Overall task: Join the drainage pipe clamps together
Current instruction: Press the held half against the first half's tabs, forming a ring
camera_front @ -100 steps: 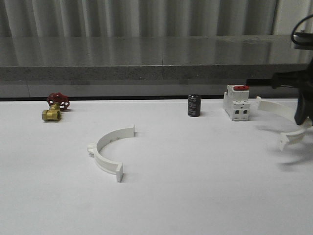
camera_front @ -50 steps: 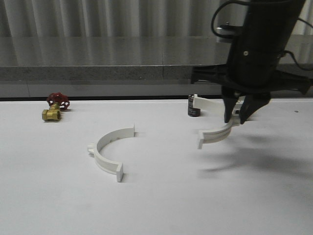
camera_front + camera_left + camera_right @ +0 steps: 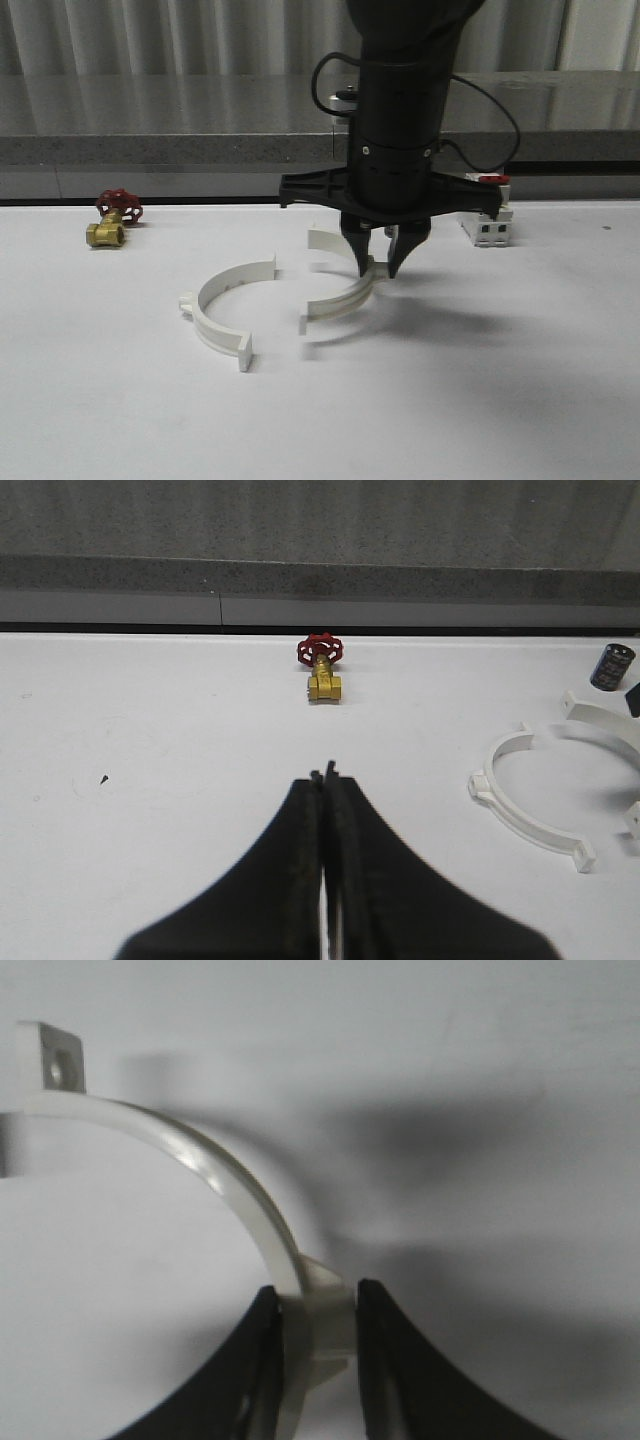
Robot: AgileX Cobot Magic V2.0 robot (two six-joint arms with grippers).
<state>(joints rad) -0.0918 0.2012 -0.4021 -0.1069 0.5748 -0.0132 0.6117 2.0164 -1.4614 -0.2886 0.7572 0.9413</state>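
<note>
I have the right gripper [image 3: 378, 266] clamped on the outer tab of one clamp half [image 3: 340, 290], fingers pinching the tab from both sides as the right wrist view shows [image 3: 318, 1325], and the half hangs just above the table [image 3: 520, 400], its open side facing nine o'clock. The other clamp half [image 3: 222, 310] lies flat on the table at about nine o'clock from the carried one, near it but not touching, its open side facing three o'clock, so the two mouths already face each other. My job now, as I judge it, is to bring the flanges together squarely. The carried half looks slightly tilted, its near flange lower than the far one, so I would level it first, then lower it until it skims the surface and slide it toward nine o'clock, watching both flange pairs close at once. If one pair meets first the resting half may pivot or skid away, since nothing pins it. The left gripper [image 3: 327, 780] has its fingers pressed together, empty, with the brass valve [image 3: 322, 668] at its twelve o'clock in its own view; I could use it to brace the resting half's back.
</note>
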